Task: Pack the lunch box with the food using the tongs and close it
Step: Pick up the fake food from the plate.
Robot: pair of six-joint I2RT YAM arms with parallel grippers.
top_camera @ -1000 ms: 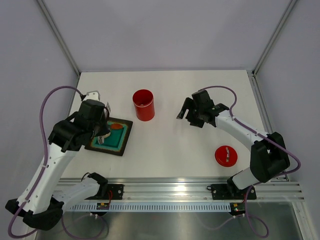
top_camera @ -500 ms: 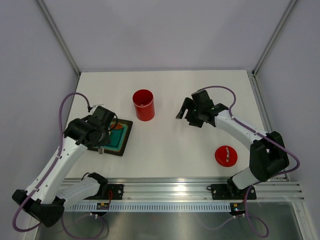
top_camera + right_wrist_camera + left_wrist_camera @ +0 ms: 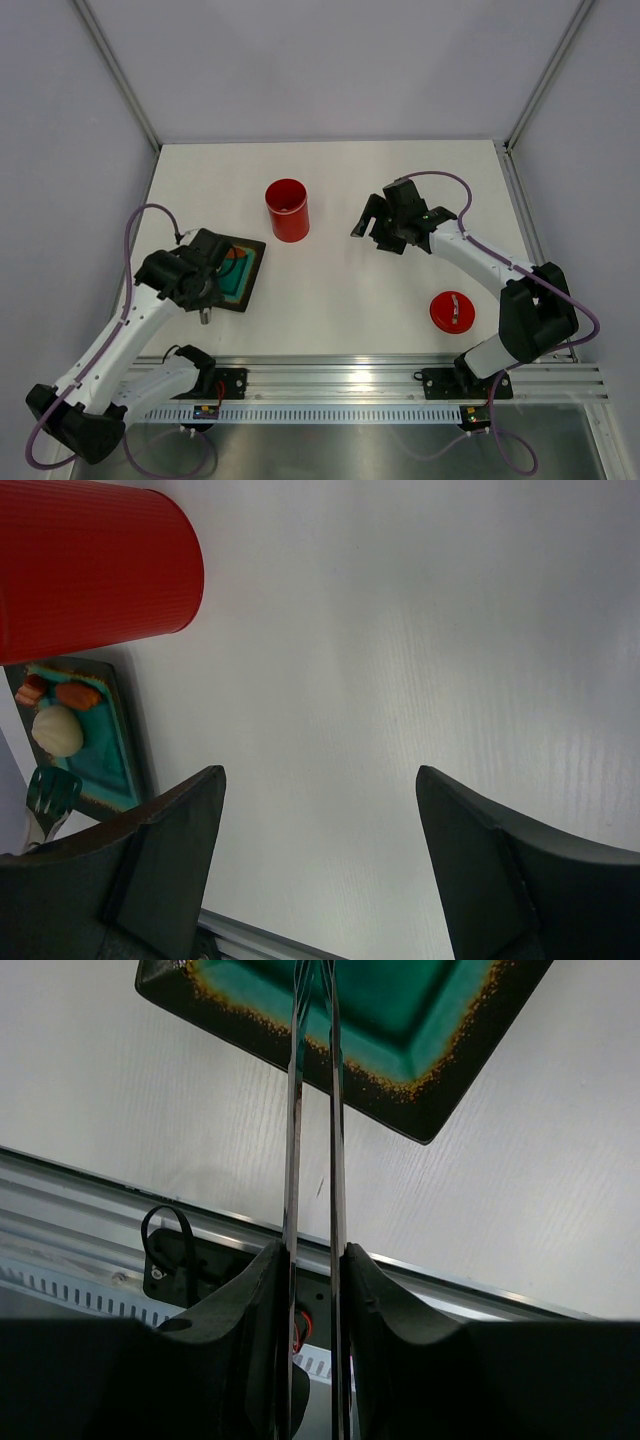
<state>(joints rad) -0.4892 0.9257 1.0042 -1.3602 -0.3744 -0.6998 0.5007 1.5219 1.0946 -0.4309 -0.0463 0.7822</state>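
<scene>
The lunch box (image 3: 287, 210) is a red canister standing open at mid-table; its side also fills the upper left for the right wrist camera, lunch box (image 3: 90, 570). Its red lid (image 3: 453, 312) lies flat at the near right. My left gripper (image 3: 212, 275) hangs over the near-left part of the black tray (image 3: 250, 262). This left gripper (image 3: 315, 1260) is shut on the tongs (image 3: 292, 1160), whose two strips run out over the tray and off the frame's top. On the tray lie orange pieces (image 3: 75, 695) and a cream ball (image 3: 57, 730). My right gripper (image 3: 320, 780) is open over bare table.
The black tray with its teal mat (image 3: 430, 1110) sits left of centre, close to the table's near edge. The metal rail (image 3: 360, 378) with both arm bases runs along the front. Grey walls close in the table at the back and both sides.
The left arm has swung back toward the near edge with the tongs, from the tray's far-left side to its near-left corner. The right arm has barely moved.
</scene>
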